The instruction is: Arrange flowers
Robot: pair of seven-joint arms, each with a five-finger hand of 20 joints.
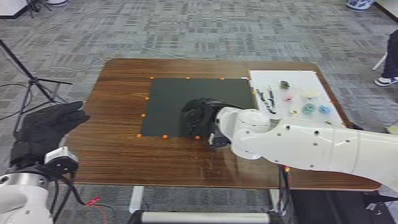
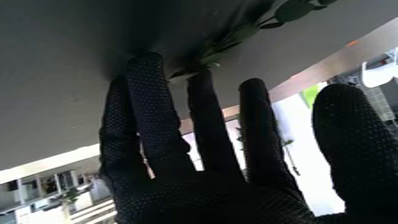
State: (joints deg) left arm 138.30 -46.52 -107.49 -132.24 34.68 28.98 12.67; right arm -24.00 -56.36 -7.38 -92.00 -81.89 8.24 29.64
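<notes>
Head view: right hand (image 1: 204,111) over the dark mat (image 1: 176,93) on the brown table (image 1: 115,162); left hand (image 1: 43,127) outside the table's left edge, fingers relaxed; flowers (image 1: 308,108) on the white board (image 1: 298,79); right wrist view: right hand's fingers straight, mostly apart; leafy stem (image 2: 291,11) against the mat, near the fingertips, contact impossible to tell.

R arm (image 1: 306,145) comes in at lower R of head view, reaching inward to ctr, w/ black-gloved R hand (image 1: 200,117) at its end. In wrist view, R hand (image 2: 213,195) has fingers (image 2: 158,112) straight, w/ gaps btwn some tips, thumb (image 2: 342,130) straight & well apart. L arm (image 1: 22,195) bent at wrist, L hand (image 1: 44,127) at L side.
</notes>
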